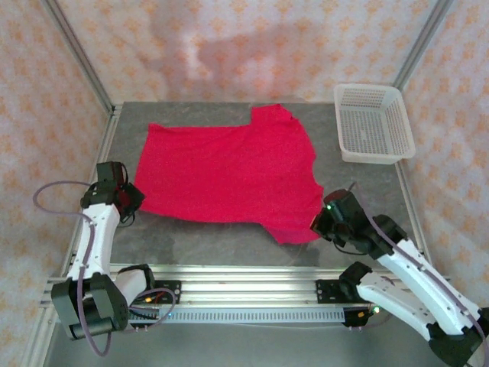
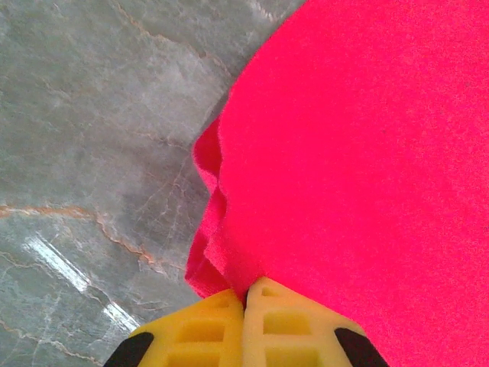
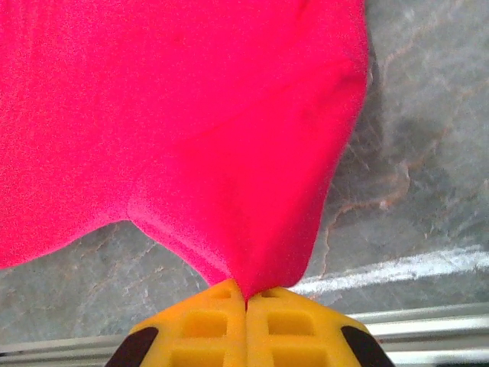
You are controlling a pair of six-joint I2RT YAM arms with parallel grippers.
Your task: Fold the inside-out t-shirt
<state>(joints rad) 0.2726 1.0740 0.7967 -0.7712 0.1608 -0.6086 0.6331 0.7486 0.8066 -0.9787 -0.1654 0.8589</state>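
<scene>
Inside-out t-shirt point(image 1: 229, 172), bright red, spread out over the middle of the grey marbled tabletop point(image 1: 206, 237), near edge held up by both grippers, long side running left to right. One sleeve pointing toward the far edge, the other toward the near right. Cloth mostly smooth, only light wrinkles.

Left gripper point(image 1: 131, 200) at the shirt's near left corner, close to the tabletop's left edge. Through the left wrist camera: yellow fingers point(image 2: 298, 329) of the left gripper point(image 2: 246, 294) pressed together, clamped on the rumpled, doubled-over border of the red cloth point(image 2: 359, 153), bare marble point(image 2: 99, 115) to the left of it.

Right gripper point(image 1: 319, 225) at the near right sleeve, toward the tabletop's near edge. Through the right wrist camera: right gripper point(image 3: 246, 294) closed tight, yellow fingers point(image 3: 191, 332) pinching the sleeve tip, red fabric point(image 3: 191, 115) drawn into a narrow peak between them, marble point(image 3: 412, 153) to the right and a metal rail point(image 3: 428, 329) along the near edge.

White plastic basket point(image 1: 338, 122) in the far right corner of the tabletop, near the shirt but not touching it.
</scene>
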